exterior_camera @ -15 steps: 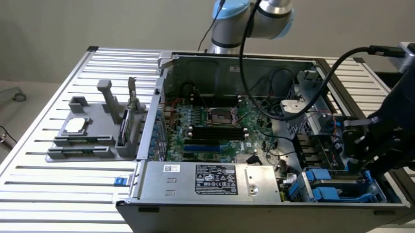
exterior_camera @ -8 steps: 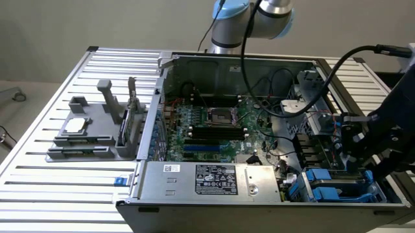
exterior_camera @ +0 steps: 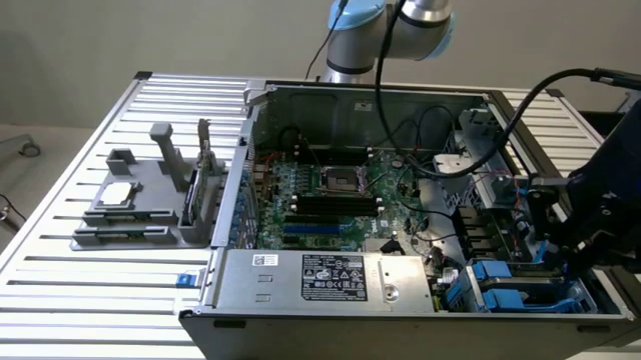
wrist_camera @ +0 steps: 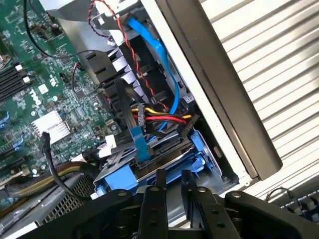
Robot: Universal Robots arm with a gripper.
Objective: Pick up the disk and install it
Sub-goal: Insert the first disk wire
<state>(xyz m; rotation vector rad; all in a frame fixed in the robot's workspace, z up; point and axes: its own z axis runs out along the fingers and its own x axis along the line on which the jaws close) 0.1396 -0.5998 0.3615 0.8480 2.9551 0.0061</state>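
Blue-framed disk (wrist_camera: 164,160) just beyond the claw (wrist_camera: 173,177)

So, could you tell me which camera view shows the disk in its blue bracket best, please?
The wrist view: the disk sits close up, with its blue bracket and the cables beside it plain to see. The exterior view shows the disk small, in the computer case's corner at the exterior view's right.

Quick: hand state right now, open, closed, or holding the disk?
Hand: cannot be told whether open or closed. It is right at the blue-framed disk; a grip on it cannot be confirmed.
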